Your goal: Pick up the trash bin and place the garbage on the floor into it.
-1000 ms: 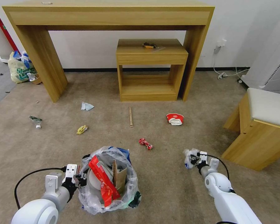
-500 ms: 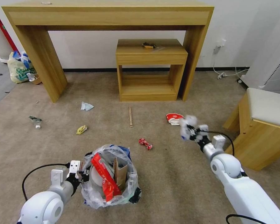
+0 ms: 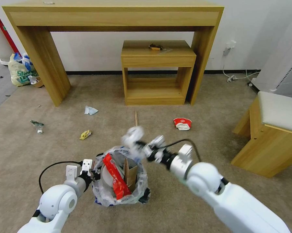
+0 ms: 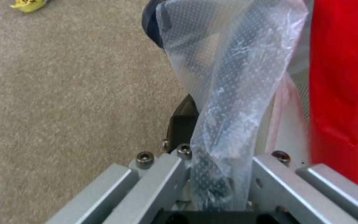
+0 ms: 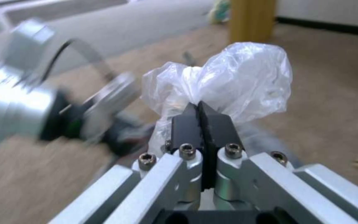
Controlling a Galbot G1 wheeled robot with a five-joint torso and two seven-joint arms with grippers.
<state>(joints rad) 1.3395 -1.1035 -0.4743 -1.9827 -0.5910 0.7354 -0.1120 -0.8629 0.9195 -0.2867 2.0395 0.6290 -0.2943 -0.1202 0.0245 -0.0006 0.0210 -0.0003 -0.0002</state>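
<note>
left gripper (image 3: 93,175) clamped on bin (image 3: 121,181) liner; right gripper (image 5: 204,119) pinching crumpled plastic (image 5: 228,81) above bin; red wrapper (image 3: 115,181) print unreadable

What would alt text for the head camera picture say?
The robot's right hand carries a crumpled clear plastic wad above the trash bin, whose bag rim the left hand grips. Scattered litter, including a red-and-white cup, lies on the beige carpet.
</note>
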